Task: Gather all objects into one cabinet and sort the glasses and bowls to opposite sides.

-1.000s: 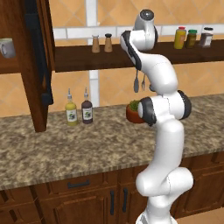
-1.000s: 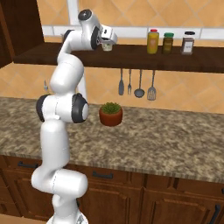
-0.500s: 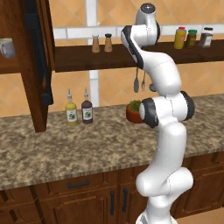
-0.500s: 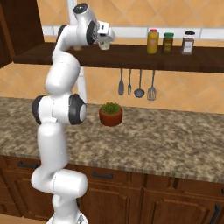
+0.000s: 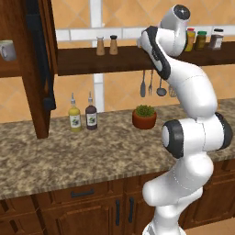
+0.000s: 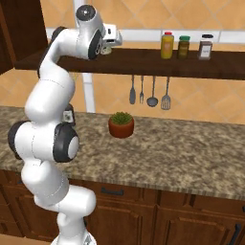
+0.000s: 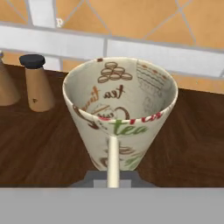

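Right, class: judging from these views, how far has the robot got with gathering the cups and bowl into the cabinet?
Done: one grey mug sits inside the open cabinet. In hand: the gripper is shut on the cream cup, which is held up off the open shelf. Left: carrying that cup to the cabinet, then gathering the rest and sorting sides.

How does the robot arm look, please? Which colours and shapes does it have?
The arm is glossy white, built of thick rounded segments. Its joints are dark grey to black rings, largest at the elbow. A round dark cap sits on the wrist end. The gripper is a small white block. No cables or markings show.
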